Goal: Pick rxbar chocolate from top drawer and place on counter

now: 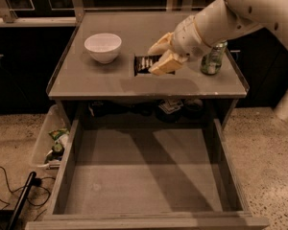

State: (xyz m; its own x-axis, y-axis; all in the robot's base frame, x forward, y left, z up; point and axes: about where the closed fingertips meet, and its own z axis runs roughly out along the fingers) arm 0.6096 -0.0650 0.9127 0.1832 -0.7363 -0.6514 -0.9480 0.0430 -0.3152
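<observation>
Jaws over counter (86,83) hold rxbar chocolate (144,64) — lengthwise left-right.

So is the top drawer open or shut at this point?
Open: the top drawer is pulled out, its bare bottom showing. The tool holds the rxbar chocolate over the counter.

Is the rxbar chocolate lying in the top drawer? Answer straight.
No: the rxbar chocolate is gripped in the pincer just above the counter, and the top drawer shows only its bare bottom.

Light: we find it dim, warm, overhead.
Shadows: gripper (153,60), upper centre, clasping the rxbar chocolate (143,63), darkens the counter (93,78) beneath.
</observation>
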